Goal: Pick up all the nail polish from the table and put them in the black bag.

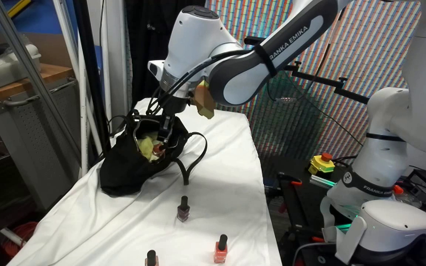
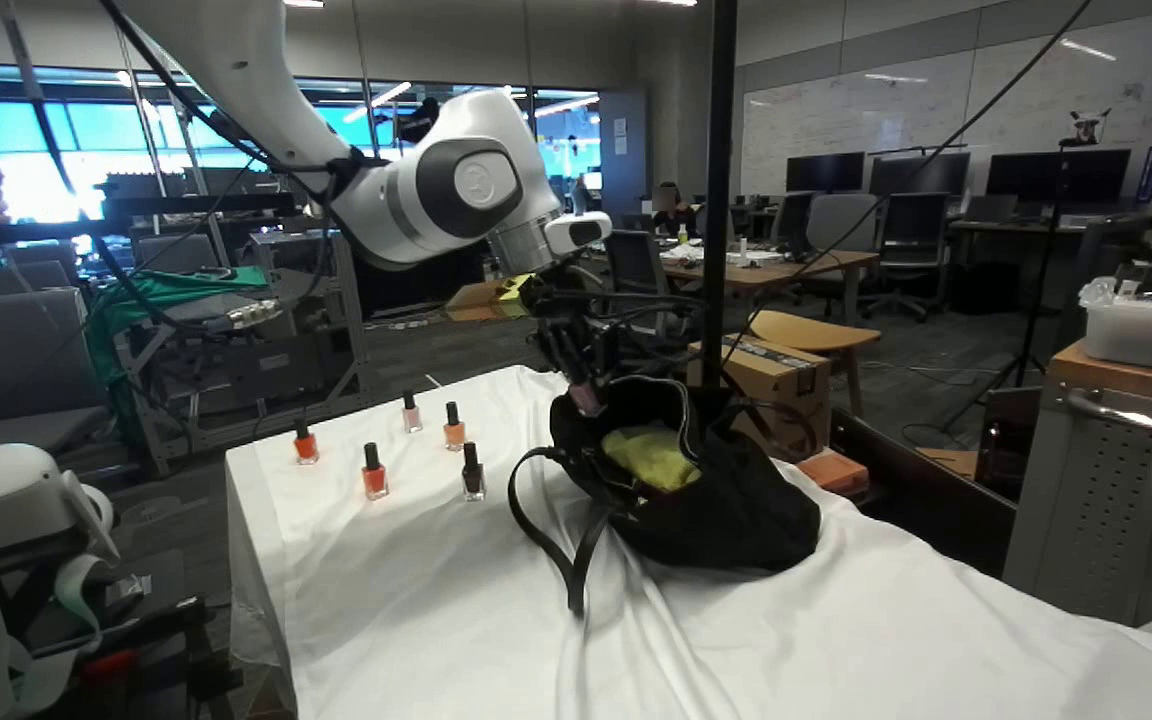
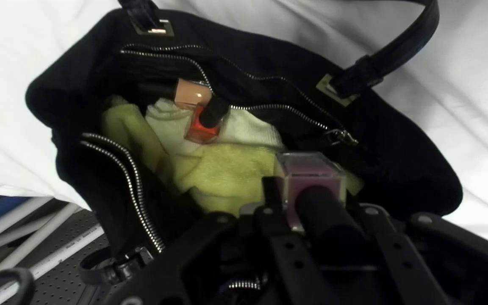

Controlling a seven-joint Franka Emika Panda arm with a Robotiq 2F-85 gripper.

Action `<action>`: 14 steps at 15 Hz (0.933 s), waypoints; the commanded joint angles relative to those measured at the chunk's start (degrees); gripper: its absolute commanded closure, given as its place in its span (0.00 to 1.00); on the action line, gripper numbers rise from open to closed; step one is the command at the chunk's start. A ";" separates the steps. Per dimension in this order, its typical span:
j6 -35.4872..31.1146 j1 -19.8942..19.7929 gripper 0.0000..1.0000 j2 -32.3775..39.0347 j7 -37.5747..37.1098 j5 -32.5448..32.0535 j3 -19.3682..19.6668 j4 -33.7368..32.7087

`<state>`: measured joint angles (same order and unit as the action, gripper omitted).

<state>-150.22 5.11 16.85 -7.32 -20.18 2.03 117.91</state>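
Nail polish [image 3: 318, 199] between the fingers [image 3: 285, 237]

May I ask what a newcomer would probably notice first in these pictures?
Probably the big white robot arm, bent over the open black bag that slouches on the white-draped table. Next, the mauve nail polish, held in the jaws at the bag's mouth, with yellow-green cloth inside. Behind the arm, in an exterior view, a multicoloured striped backdrop stands out.

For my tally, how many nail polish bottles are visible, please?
8: on the table, dark bottle, pink bottle, orange bottle and two red bottles; in the hand, a mauve bottle; in the black bag, a peach bottle and another red bottle. More may hide there.
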 commanded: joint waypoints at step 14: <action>1.37 1.18 0.01 8.13 -0.44 0.56 1.62 -10.54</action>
<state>-149.77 5.14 25.98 -7.69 -19.73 2.33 107.44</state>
